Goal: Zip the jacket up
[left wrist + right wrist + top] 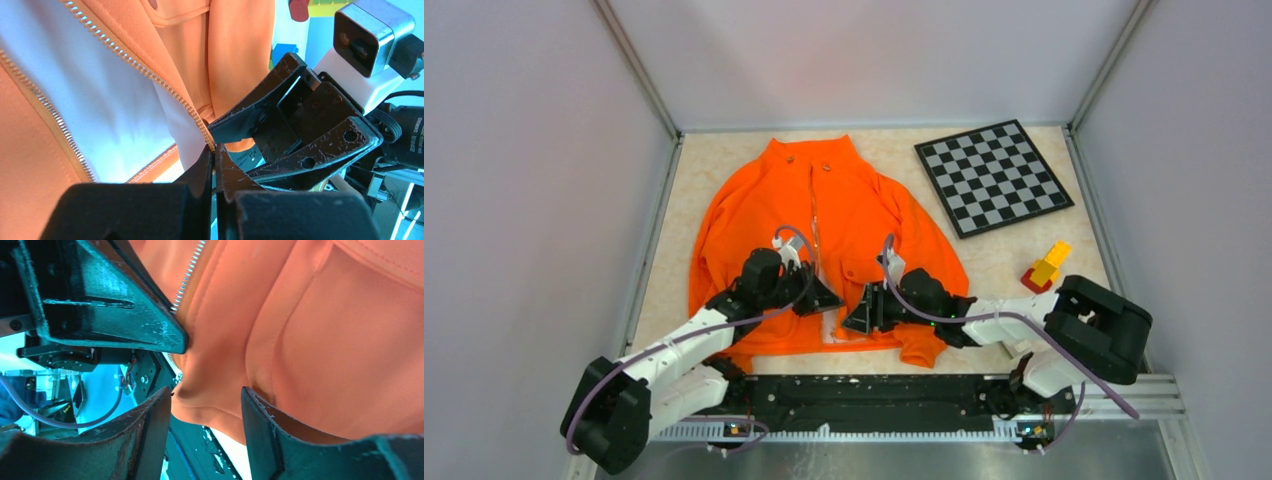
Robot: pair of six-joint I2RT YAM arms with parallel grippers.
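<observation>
Lying flat: the large bright orange fabric jacket point(854, 215) is spread front-up on the pale speckled table point(714, 165), with its stand collar toward the back wall and its hem toward the arm bases.
Zipper: two pale toothed rows point(125, 55) run down the middle. Near the hem they stand apart, and whitish lining point(100, 105) shows between them.
Sleeves: both lie along the body, and one cuff is bunched by the hem beside the right arm.
Left gripper point(215, 152): its fingers are pressed together on the lower end of one zipper row.
Right gripper point(206, 395): its fingers are spread, with a rounded fold of orange hem between them. It sits just beside the left one.
Further off: a grey-and-black chequered board point(991, 177) lies at the back right, and yellow and red toy blocks point(1046, 268) lie nearer, both clear of the jacket.
</observation>
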